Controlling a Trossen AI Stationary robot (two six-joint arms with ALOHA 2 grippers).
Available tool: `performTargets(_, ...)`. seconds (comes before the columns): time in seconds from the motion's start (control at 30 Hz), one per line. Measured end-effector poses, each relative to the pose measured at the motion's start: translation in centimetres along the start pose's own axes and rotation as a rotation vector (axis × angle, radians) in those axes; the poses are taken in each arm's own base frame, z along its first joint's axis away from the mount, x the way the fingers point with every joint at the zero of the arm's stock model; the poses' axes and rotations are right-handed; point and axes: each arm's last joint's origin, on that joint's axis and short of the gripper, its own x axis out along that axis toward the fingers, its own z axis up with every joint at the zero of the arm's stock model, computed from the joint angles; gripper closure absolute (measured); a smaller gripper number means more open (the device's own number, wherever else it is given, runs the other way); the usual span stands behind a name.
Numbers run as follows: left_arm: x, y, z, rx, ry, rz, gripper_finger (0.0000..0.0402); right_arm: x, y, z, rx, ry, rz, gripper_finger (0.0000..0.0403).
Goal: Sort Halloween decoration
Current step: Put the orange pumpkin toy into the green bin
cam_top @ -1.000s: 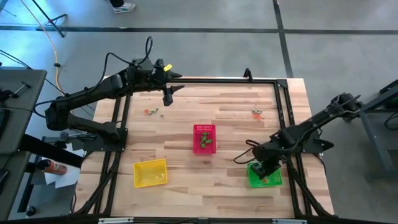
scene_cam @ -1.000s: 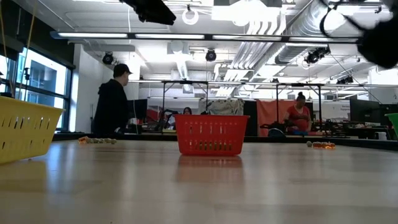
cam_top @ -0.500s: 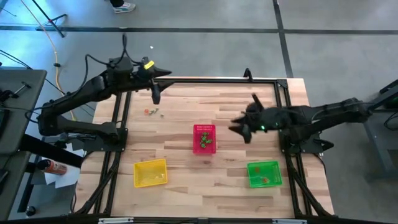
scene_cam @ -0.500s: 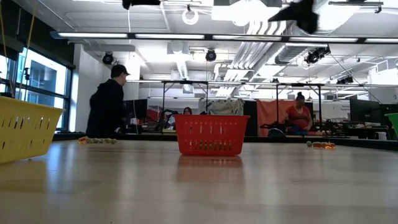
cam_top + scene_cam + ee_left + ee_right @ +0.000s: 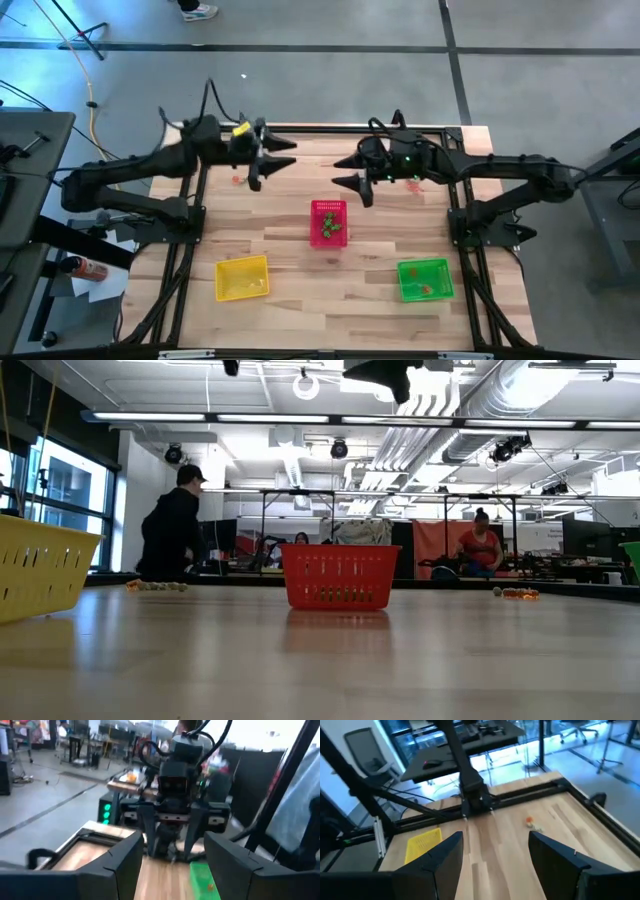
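The Halloween decoration lies in two small heaps on the far part of the table: one at the left [image 5: 241, 180] [image 5: 155, 586] [image 5: 532, 823], one at the right [image 5: 412, 183] [image 5: 514, 593]. More trinkets lie in the red basket [image 5: 328, 222] and in the green basket [image 5: 425, 280]. My left gripper [image 5: 270, 162] [image 5: 174, 843] hangs open and level, high over the far left of the table. My right gripper [image 5: 352, 176] [image 5: 495, 843] hangs open, high over the far middle. The two face each other, and nothing sits between either pair of fingers.
The red basket [image 5: 336, 576] stands mid-table, a yellow basket [image 5: 242, 277] [image 5: 40, 566] near left and the green basket near right. A black frame [image 5: 330, 128] runs along the far edge and both sides. People show in the room behind the table.
My right gripper has risen from the green basket and swung toward the far edge and the left, rolling as it went, staying open. My left gripper has rolled and shifted a little toward the table's middle, still open. No trinket or basket has moved.
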Motion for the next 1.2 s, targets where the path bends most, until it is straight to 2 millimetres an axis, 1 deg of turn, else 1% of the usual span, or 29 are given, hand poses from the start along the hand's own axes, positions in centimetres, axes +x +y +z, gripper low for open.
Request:
performTargets(0.1,0.2,0.2,-1.8,-0.057,-0.054,0.021,0.0202,0.1,0.1,0.6,-0.021,-0.011,0.017,0.0183)
performTargets(0.17,0.2,0.3,-2.3,-0.074,-0.077,0.026,0.0202,0.1,0.1,0.6,-0.021,-0.008,0.017,0.0183)
performTargets(0.4,0.2,0.4,-2.3,-0.007,-0.076,0.028,0.0202,0.0,0.0,0.5,-0.018,0.005,0.012,0.0183)
performTargets(0.53,0.2,0.4,-2.3,-0.006,-0.074,0.029,0.0202,0.0,0.0,0.5,-0.01,0.005,0.012,0.0183)
performTargets(0.6,0.2,0.4,-2.5,-0.029,-0.059,0.036,0.0202,0.0,0.0,0.5,-0.01,0.005,0.012,0.0183)
performTargets(0.67,0.1,0.9,-2.8,-0.1,-0.012,0.105,0.0202,0.0,0.0,0.5,-0.007,0.005,0.012,0.0183)
performTargets(0.73,-0.2,1.9,-3.1,-0.157,0.094,0.242,0.0202,0.0,0.0,0.5,0.014,0.005,0.011,0.0183)
performTargets(0.83,-1.2,4.1,-3.3,-0.235,0.279,0.493,0.0202,0.0,0.0,0.5,0.034,0.005,0.01,0.0183)
performTargets(0.9,-2.2,5.7,-3.9,-0.301,0.449,0.64,0.0202,0.0,-0.1,0.5,0.035,0.004,-0.003,0.0183)
performTargets(1.0,-4.0,8.0,-5.8,-0.362,0.734,0.81,0.0202,0.0,-0.2,0.5,0.034,0.003,-0.019,0.0183)
performTargets(1.07,-5.0,9.2,-7.6,-0.407,0.933,0.892,0.0202,0.0,-0.3,0.5,0.036,0.003,-0.041,0.0183)
performTargets(1.13,-5.9,10.2,-9.7,-0.414,1.118,0.936,0.0202,0.0,-0.3,0.4,0.036,0.005,-0.054,0.0183)
performTargets(1.2,-6.3,11.1,-11.6,-0.394,1.24,0.944,0.0202,0.0,-0.3,0.4,0.036,0.01,-0.058,0.0183)
